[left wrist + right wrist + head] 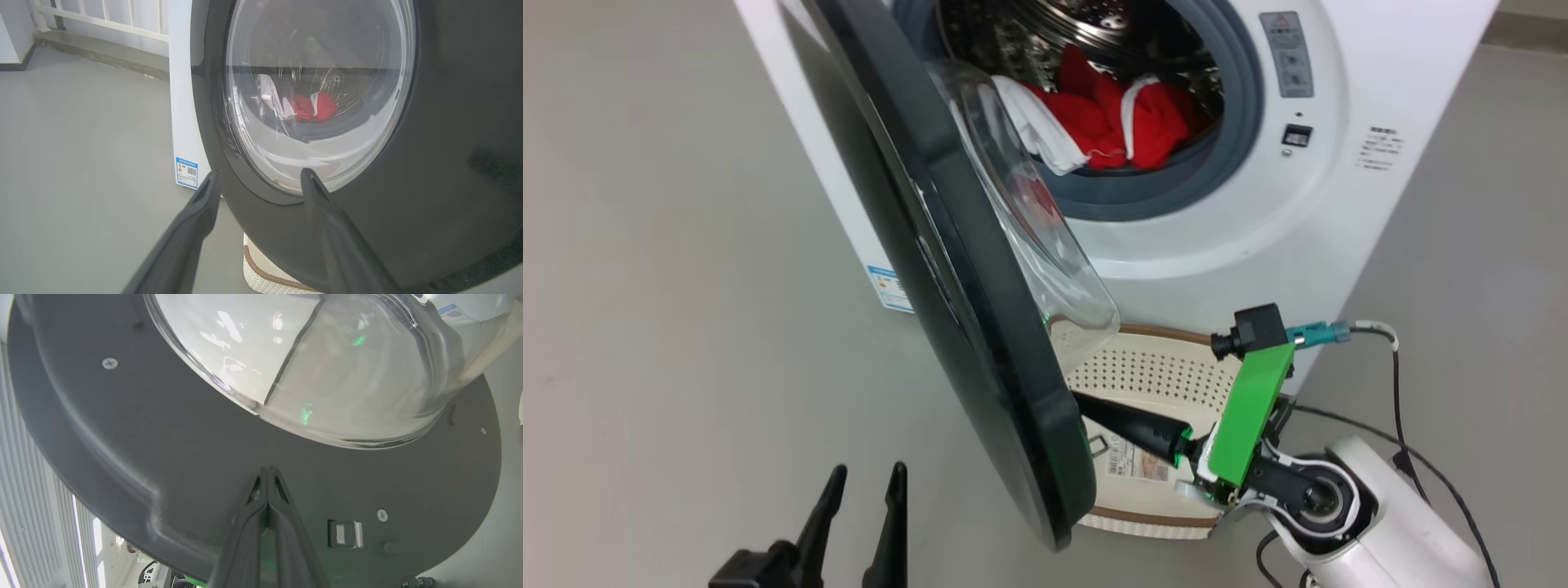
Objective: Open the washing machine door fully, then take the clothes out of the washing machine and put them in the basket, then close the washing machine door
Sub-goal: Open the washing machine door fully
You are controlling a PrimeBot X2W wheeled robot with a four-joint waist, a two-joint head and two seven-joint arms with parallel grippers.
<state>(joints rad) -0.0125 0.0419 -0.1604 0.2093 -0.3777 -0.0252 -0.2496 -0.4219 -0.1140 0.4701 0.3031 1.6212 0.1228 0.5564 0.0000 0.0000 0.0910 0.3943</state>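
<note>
Standing partly open, door [980,310] hangs out from the washer [1241,245], edge-on in the head view, glass bowl [1029,212] facing the drum [1094,33]. Clothes [1127,122], red plus a white piece, lie heaped at the drum's front, white piece draped onto the grey gasket [1152,200]. Basket [1152,367] sits on the floor [645,327] just before the washer, partly hidden by the door's lower rim. Right end effector [267,470]: fingers pressed together, nothing between them, tips against the door's inner face just below the bowl. Left end effector [867,472]: fingers parted, empty, on the door's outer side, near its rim.
</note>
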